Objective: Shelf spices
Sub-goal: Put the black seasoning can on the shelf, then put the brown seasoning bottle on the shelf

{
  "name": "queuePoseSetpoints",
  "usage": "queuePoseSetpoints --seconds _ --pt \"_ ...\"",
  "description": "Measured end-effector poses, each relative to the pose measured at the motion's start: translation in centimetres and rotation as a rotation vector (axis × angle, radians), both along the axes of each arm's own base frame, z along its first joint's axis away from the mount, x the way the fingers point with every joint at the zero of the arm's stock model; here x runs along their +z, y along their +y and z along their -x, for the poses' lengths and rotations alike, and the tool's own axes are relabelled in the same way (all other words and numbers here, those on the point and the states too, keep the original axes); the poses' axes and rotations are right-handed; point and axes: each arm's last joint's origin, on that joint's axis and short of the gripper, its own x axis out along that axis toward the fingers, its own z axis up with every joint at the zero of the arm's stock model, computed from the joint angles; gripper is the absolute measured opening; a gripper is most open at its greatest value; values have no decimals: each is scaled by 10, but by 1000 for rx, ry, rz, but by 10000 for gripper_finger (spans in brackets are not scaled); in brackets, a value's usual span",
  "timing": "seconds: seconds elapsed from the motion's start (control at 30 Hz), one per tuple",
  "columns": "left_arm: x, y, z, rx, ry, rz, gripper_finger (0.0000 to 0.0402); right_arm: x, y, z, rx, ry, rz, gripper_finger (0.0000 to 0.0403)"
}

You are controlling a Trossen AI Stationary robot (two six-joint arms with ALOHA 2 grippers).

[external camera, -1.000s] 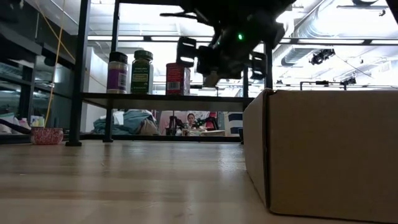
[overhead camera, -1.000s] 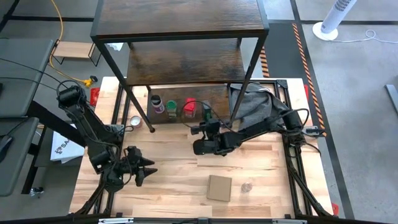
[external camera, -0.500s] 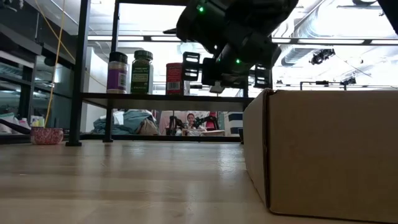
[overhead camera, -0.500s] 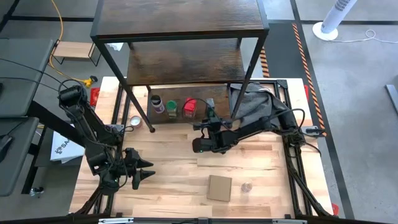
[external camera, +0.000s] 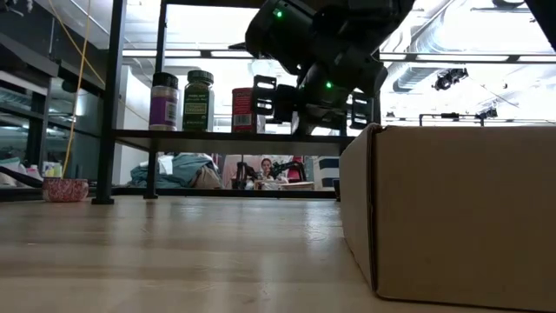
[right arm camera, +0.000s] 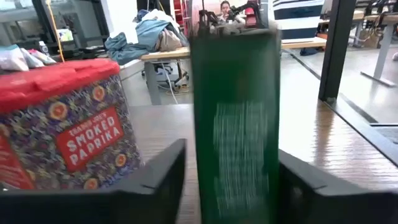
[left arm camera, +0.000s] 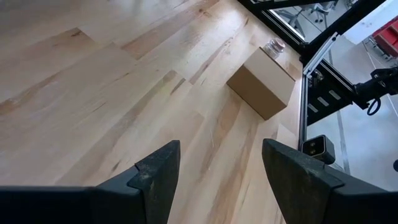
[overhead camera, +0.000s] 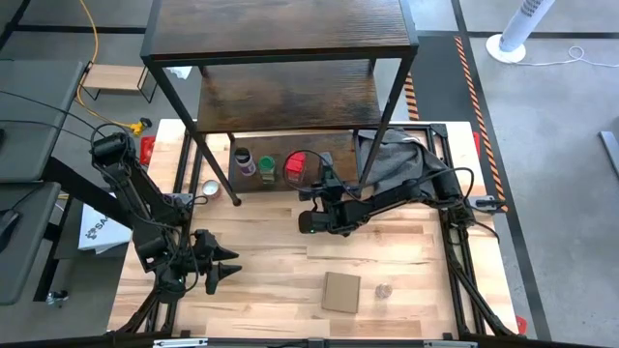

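Nearest the front edge of the tabletop (overhead camera: 271, 280), a brown cardboard box (overhead camera: 340, 292) is seen lying flat, with a small pale jar (overhead camera: 385, 290) just beside it. Off to the left, the left tool (overhead camera: 228, 268) is held low over bare wood, its fingers (left arm camera: 155, 174) spread apart with nothing between them. Farther in, the right tool (overhead camera: 324, 177) is stretched toward the shelf (overhead camera: 280, 39) and reaches its lowest board, where a dark green container (right arm camera: 235, 118) stands upright between its fingers (right arm camera: 155, 180); the jaws are parted on either side of it, and whether they press on it cannot be told from the pictures. Just beside that container, on the same board, a red paprika tin (right arm camera: 62, 121) is seen, then a green-lidded jar (overhead camera: 267, 165) and a purple-labelled jar (overhead camera: 245, 159) in a row. Beyond the shelf, a fan (overhead camera: 517, 34) stands on the floor, and a person (external camera: 265, 167) is glimpsed far back in the room.
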Motion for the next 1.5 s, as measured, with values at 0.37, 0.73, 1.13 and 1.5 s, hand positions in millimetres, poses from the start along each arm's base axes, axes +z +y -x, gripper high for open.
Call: queuePoseSetpoints --seconds 0.37,0.73,1.13,1.5 --pt "0 0 0 -5 2 -9 222 3 15 -5 103 51 -69 289" --pt "0 0 0 -8 6 -14 222 16 38 -9 178 212 -22 290" --pt "-2 -1 3 -49 44 -10 222 6 47 0 289 388 -112 291" --pt "-4 -1 6 -81 94 -22 222 19 85 35 503 540 -450 291"
